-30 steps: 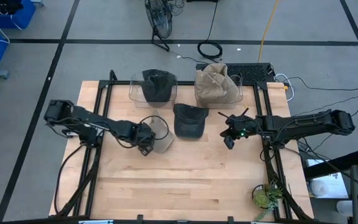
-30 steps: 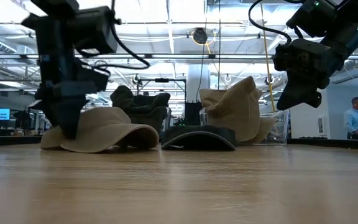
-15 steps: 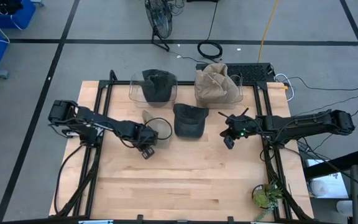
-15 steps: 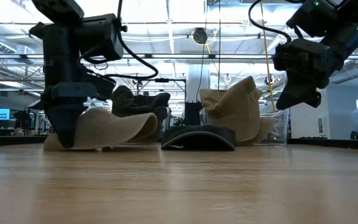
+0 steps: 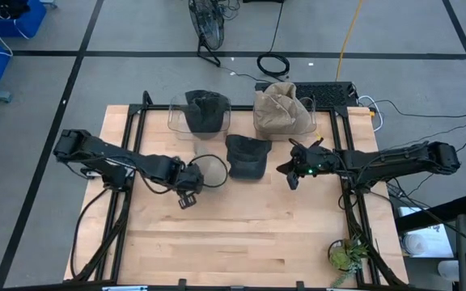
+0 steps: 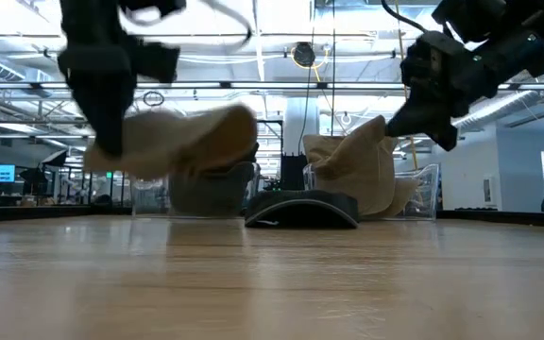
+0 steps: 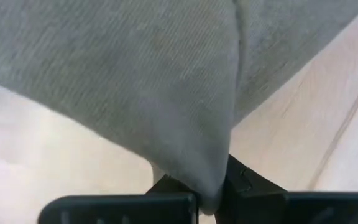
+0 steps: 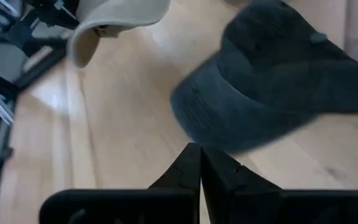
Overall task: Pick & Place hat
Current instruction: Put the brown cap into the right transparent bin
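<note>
A tan hat (image 5: pixel 207 170) hangs in the air just left of the table's middle, with my left gripper (image 5: pixel 191 185) shut on its near left edge. In the low view the hat (image 6: pixel 185 142) is clear of the tabletop. A dark cap (image 5: pixel 247 156) lies flat on the wood at the middle. My right gripper (image 5: pixel 291 175) hovers shut just right of that cap (image 8: pixel 272 81), above the table and touching nothing. My left gripper pinches a bunched fold of the tan hat's cloth (image 7: pixel 211 182) between its two fingers, at the hat's near left edge. The fingers point down at it from above. The hat is lifted clear of the table and juts sideways from the fingers, roughly level.
Two clear bins stand at the far edge, one with dark hats (image 5: pixel 206 111) and one with tan hats (image 5: pixel 282 109). Bare wood lies over the table's near half. A small plant (image 5: pixel 346 255) sits at the near right corner.
My left gripper has shut on the tan hat's edge and gone up, taking the hat off the table; the hat has bunched and now hangs clear. My right gripper has shifted a little toward the dark cap and tipped.
</note>
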`<state>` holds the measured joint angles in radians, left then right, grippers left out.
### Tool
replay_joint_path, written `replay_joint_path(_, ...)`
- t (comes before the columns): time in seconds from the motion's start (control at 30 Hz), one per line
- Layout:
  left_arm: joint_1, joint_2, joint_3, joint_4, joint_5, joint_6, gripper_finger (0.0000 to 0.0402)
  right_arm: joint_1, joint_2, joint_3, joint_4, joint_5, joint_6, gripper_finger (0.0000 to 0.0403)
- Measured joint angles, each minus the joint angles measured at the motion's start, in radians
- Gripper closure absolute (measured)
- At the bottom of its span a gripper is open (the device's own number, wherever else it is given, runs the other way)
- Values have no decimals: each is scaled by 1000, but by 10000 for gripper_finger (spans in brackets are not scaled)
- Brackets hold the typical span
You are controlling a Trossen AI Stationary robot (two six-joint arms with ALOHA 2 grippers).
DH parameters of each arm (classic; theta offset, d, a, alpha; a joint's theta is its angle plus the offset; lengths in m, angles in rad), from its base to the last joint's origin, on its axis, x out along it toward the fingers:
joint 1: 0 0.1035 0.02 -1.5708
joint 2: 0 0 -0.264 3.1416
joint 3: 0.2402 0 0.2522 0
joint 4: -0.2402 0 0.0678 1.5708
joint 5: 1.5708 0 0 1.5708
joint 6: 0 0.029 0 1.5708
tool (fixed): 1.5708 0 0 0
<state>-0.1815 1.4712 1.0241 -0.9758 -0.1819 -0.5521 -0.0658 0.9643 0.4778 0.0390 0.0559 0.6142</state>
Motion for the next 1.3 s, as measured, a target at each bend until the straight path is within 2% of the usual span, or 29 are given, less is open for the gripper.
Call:
replay_joint_path(0.1, -31, -1, 118, -131, -122, 159, 388, 0, 48, 0, 84, 0, 17, 403)
replay_joint_path(0.2, -65, -1, 220, -241, -228, 406, 386, 0, 105, 0, 150, -1, 36, 403)
replay_joint_path(0.27, -83, -2, 274, -301, -283, 563, 387, -1, 139, 0, 207, -6, 36, 398)
replay_joint_path(0.33, -93, -2, 306, -344, -330, 658, 388, -1, 166, 0, 282, -9, 36, 387)
replay_joint_path(0.47, -99, -1, 339, -400, -477, 775, 388, -18, 201, 15, 377, -57, 31, 345)
replay_joint_path(0.67, -110, 16, 342, -406, -712, 923, 383, -61, 234, 121, 381, -140, -68, 263)
replay_joint_path(0.83, -107, 37, 342, -357, -738, 972, 388, -80, 290, 224, 381, -141, -150, 210)
replay_joint_path(0.93, -107, 35, 342, -287, -746, 996, 388, -86, 334, 265, 384, -184, -204, 189)
replay_joint_path(1.13, -107, 35, 343, -244, -763, 1055, 385, -117, 440, 338, 458, -364, -193, 187)
replay_joint_path(1.3, -107, 35, 343, -237, -762, 1047, 388, -121, 505, 399, 525, -430, -181, 191)
